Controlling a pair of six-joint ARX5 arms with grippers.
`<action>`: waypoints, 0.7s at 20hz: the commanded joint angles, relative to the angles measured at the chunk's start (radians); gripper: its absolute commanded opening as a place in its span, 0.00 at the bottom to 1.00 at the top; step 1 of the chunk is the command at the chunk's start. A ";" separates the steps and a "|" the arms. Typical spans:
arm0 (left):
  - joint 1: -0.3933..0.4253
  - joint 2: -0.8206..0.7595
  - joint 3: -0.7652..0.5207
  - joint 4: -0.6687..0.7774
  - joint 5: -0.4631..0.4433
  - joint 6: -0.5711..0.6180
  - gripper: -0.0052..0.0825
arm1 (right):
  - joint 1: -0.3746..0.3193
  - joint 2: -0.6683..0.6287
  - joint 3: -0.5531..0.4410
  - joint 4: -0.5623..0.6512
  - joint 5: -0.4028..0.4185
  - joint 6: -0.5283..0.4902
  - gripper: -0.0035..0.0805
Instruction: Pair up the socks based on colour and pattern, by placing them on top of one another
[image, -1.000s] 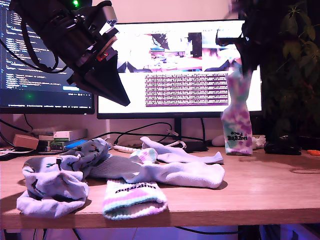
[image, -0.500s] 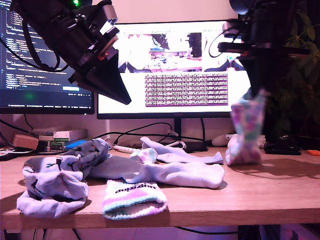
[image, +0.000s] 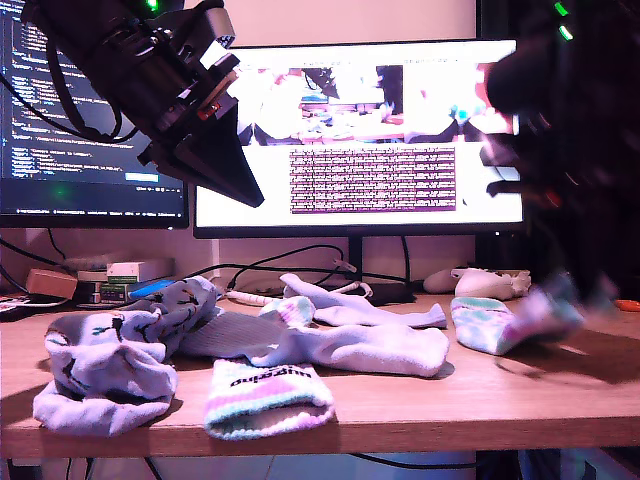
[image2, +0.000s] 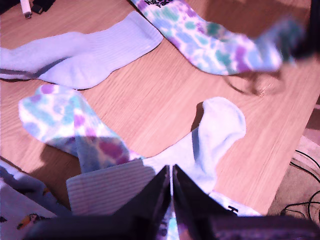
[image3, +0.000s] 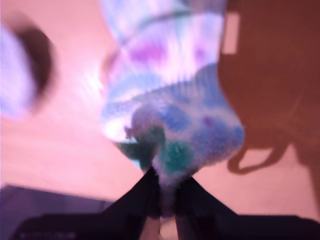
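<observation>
Six socks on a wooden desk: two pale blue patterned socks (image: 120, 350) crumpled at the exterior view's left, two white socks (image: 350, 345) lying flat mid-desk, one tie-dye sock (image: 265, 395) at the front edge, another tie-dye sock (image: 500, 325) stretched at the exterior view's right.

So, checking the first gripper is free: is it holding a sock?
No, my first gripper is shut on nothing, up above the white sock.
</observation>
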 joint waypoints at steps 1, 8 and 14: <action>-0.003 0.011 -0.008 0.003 0.004 0.002 0.04 | 0.017 -0.052 -0.047 0.013 -0.007 0.009 0.03; -0.003 0.011 -0.008 0.000 0.004 0.002 0.04 | 0.037 -0.055 -0.102 -0.017 -0.050 0.025 0.45; 0.002 0.011 -0.008 0.000 0.003 0.002 0.04 | 0.037 -0.108 -0.102 -0.045 -0.050 -0.015 0.52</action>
